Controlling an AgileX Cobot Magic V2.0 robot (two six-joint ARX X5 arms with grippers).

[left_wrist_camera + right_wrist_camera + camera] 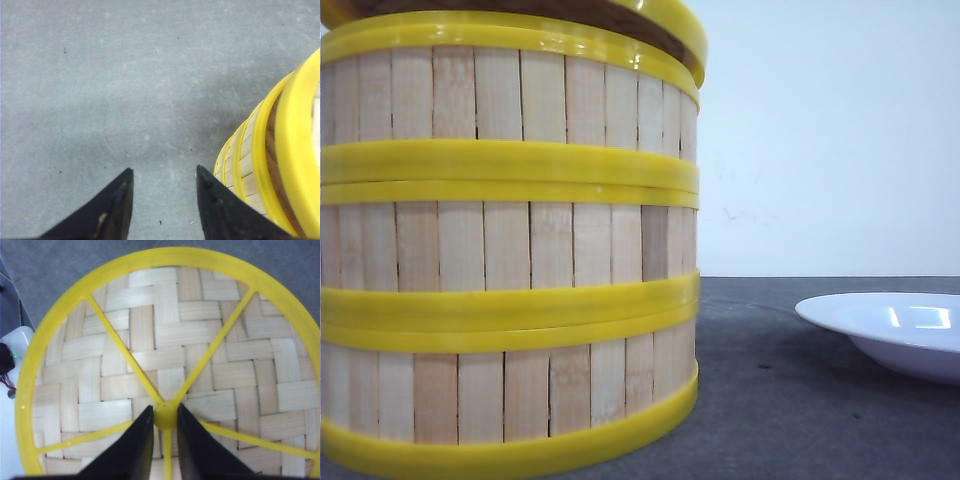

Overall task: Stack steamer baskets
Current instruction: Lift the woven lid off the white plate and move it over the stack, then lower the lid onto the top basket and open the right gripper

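Steamer baskets (510, 250) stand stacked, lid (170, 365) on top; right gripper (165, 425) pinches its central knob (165, 416), left gripper (165, 187) hangs spread and empty beside them.

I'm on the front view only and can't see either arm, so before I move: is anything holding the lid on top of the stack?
Observer: Yes. The right gripper has its jaws closed on the yellow knob at the centre of the woven lid.
Operator: And the left arm?
Observer: The left gripper is open and empty, over bare table beside the stack of steamer baskets.
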